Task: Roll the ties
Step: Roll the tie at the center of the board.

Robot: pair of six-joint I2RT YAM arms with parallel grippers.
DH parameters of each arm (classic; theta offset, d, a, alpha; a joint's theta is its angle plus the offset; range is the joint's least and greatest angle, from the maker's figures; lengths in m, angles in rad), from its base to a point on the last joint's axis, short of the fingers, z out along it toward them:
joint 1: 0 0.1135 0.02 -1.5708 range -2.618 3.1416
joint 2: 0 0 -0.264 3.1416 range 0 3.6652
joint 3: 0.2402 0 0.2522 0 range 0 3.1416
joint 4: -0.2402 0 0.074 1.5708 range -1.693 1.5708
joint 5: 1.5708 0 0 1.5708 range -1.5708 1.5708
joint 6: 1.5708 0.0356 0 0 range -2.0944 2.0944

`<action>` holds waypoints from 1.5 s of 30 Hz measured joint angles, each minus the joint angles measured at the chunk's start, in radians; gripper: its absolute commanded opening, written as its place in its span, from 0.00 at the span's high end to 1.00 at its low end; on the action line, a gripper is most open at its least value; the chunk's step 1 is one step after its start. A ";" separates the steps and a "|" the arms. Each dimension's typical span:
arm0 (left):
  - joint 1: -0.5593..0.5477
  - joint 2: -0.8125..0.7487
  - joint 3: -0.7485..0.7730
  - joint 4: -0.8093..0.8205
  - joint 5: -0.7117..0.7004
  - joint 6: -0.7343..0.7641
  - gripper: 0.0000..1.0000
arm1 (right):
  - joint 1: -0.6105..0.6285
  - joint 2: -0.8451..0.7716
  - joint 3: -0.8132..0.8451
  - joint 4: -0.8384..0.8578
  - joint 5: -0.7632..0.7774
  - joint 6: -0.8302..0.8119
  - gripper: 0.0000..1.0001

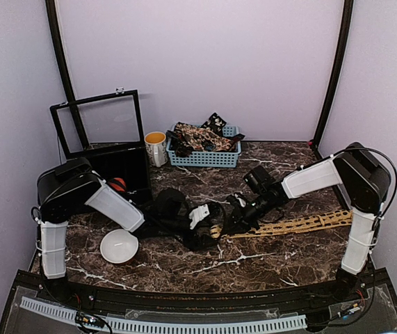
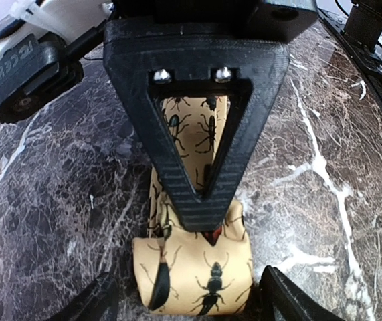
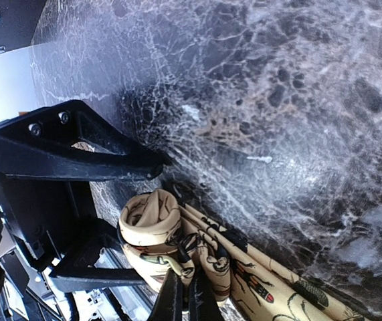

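The mustard tie (image 1: pixel 302 224), printed with dark beetles, lies flat along the marble table (image 1: pixel 184 271), running from the right side in toward the middle; its inner end is turned up into a small coil (image 2: pixel 197 267) that rests on the table top; the left gripper (image 2: pixel 187 284) stands with its fingers (image 2: pixel 90 301) well apart, one on either side of the coil, which sits between them without being squeezed; the right gripper (image 3: pixel 185 287) has its jaws drawn together, tips down on the tie just behind the coil, though whether any cloth is pinched between them cannot be told; at the back of the table, well apart from this tie, a pale blue basket (image 1: pixel 205 161) holds a heap of dark ties (image 1: pixel 198 136) with pale prints, too tangled to count; just to its left stands a white mug (image 1: pixel 156 149), orange inside; further left is a black case (image 1: pixel 125 170) with its framed lid (image 1: pixel 97 129) raised, and something orange-red (image 1: pixel 117 184) shows at its front edge, partly hidden by the left arm; a white bowl (image 1: pixel 119 246) sits on the table near the left arm's base, mouth up; in all, one tie lies on the table, with one basket, one mug, one case and one bowl.
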 measured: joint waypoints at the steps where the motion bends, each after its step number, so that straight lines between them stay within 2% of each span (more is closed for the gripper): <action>1: -0.002 0.001 0.005 0.000 0.000 0.000 0.22 | -0.001 0.000 0.000 0.000 0.000 0.000 1.00; 12: -0.027 0.093 0.109 0.019 0.024 0.001 0.26 | -0.002 0.000 0.000 0.001 -0.003 0.006 1.00; 15: -0.030 0.100 0.117 0.025 0.029 0.001 0.35 | -0.002 0.000 0.000 0.001 -0.003 0.008 1.00; 22: -0.031 0.100 0.101 0.048 0.021 0.008 0.67 | -0.002 0.000 0.000 -0.003 -0.008 0.008 1.00; 23: -0.031 0.100 0.096 0.054 0.022 0.010 0.67 | -0.002 0.000 0.000 -0.002 -0.008 0.009 1.00; 24: -0.031 0.099 0.094 0.057 0.022 0.011 0.63 | -0.002 0.000 0.000 -0.002 -0.010 0.009 1.00; 27: -0.031 0.099 0.092 0.063 0.026 0.018 0.44 | -0.002 -0.001 0.000 -0.002 -0.014 0.012 1.00; 30: -0.032 0.099 0.092 0.064 0.031 0.010 0.41 | -0.002 -0.001 0.000 0.000 -0.015 0.022 1.00; 33: -0.032 0.099 0.094 0.064 0.026 -0.008 0.44 | -0.002 -0.001 0.000 0.004 -0.018 0.028 1.00; 37: -0.033 0.105 0.105 0.062 0.019 -0.027 0.60 | -0.002 -0.002 0.000 0.019 -0.023 0.038 1.00; 40: -0.032 0.105 0.104 0.061 0.012 -0.030 0.68 | -0.002 -0.003 0.000 0.028 -0.031 0.046 1.00; 45: -0.032 0.100 0.080 0.084 0.011 -0.025 0.68 | -0.010 -0.018 -0.022 0.054 -0.042 0.055 1.00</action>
